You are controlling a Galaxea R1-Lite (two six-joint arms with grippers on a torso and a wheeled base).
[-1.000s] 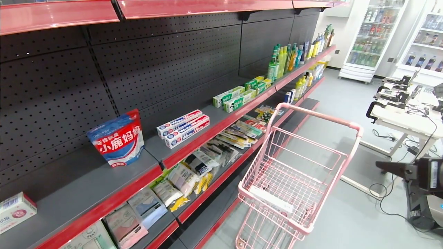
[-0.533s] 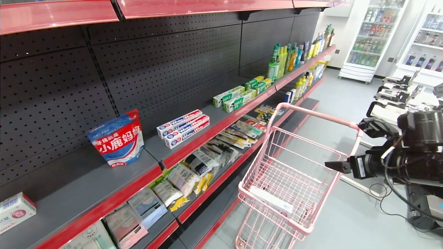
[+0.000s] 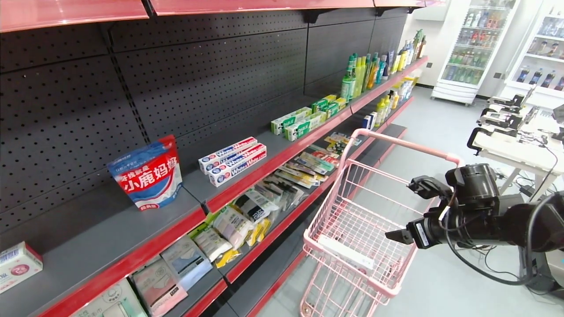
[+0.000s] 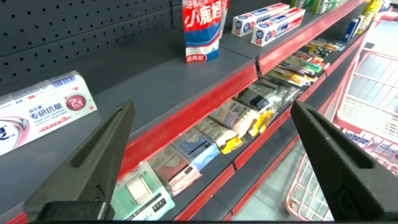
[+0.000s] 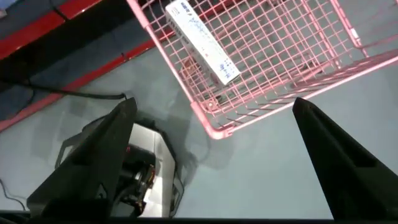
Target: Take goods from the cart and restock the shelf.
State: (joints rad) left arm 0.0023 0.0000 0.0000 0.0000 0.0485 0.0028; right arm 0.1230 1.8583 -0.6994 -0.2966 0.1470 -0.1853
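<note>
The right gripper (image 3: 407,211) is seen at the lower right of the head view, just beside the right rim of the cart (image 3: 398,147). Its jaws are spread wide and nothing is held between them. In the right wrist view the same gripper (image 5: 212,106) is shown above the grey floor, by a corner of the cart (image 5: 211,124).

A long white box (image 3: 346,253) is laid flat on the wire bottom of the cart, towards its near end and apart from the gripper. In the right wrist view the box (image 5: 202,40) is seen inside the mesh.

The left gripper (image 4: 212,106) is likewise spread wide and empty, and is held in front of the shelf (image 4: 155,81).

On the grey shelf (image 3: 110,229), at the left of the head view, a blue and red pouch (image 3: 147,174) is stood upright. Two toothpaste cartons (image 3: 231,159) are laid side by side to its right, and a pink and white pack (image 3: 17,264) is laid at the lower left edge. Packets (image 3: 233,220) are spread over the tier below.

A bench (image 3: 515,154) is set at the right edge, with fridges (image 3: 476,44) at the upper right.
</note>
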